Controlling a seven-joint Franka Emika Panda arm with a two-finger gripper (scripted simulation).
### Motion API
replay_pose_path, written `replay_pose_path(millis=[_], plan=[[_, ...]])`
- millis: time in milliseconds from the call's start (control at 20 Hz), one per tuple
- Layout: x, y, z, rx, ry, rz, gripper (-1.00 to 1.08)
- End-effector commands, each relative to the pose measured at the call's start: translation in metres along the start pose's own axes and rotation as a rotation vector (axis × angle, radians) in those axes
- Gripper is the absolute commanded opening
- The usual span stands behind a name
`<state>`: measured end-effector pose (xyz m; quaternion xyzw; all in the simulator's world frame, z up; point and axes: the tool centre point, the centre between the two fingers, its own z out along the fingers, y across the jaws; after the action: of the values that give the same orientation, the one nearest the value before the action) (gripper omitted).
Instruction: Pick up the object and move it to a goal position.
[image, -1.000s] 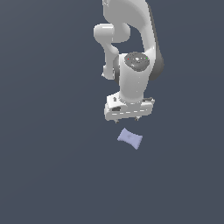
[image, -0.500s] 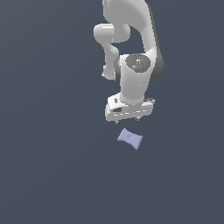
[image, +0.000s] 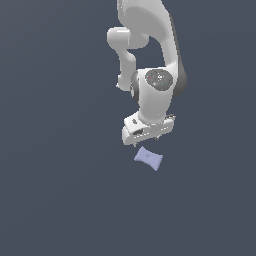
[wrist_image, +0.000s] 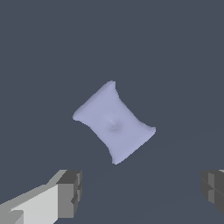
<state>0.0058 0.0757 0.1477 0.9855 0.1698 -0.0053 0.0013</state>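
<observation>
Pincer (wrist_image: 142, 192) spread wide, apart from the object (wrist_image: 113, 122)

Plain dark slate-grey floor (image: 55, 200) fills whole scene; flat, even lighting; surface uniform, unmarked.

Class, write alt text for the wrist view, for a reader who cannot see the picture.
A small pale lavender block with pinched sides lies askew on a plain dark grey floor, filling the middle of the picture. The two fingertips of the robot's open hand show at one edge, wide apart and not touching the block.
</observation>
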Motion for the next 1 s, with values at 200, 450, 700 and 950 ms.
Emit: replay_pose_path(millis=[200, 450, 700, 950], plan=[[0.007, -0.003, 0.019, -0.005, 0.0, -0.178, 1.0], [0.013, -0.006, 0.036, -0.006, 0.0, -0.33, 1.0], [0.018, -0.01, 0.053, -0.006, 0.003, -0.48, 1.0], [0.023, -0.013, 0.066, -0.005, 0.006, -0.599, 1.0]])
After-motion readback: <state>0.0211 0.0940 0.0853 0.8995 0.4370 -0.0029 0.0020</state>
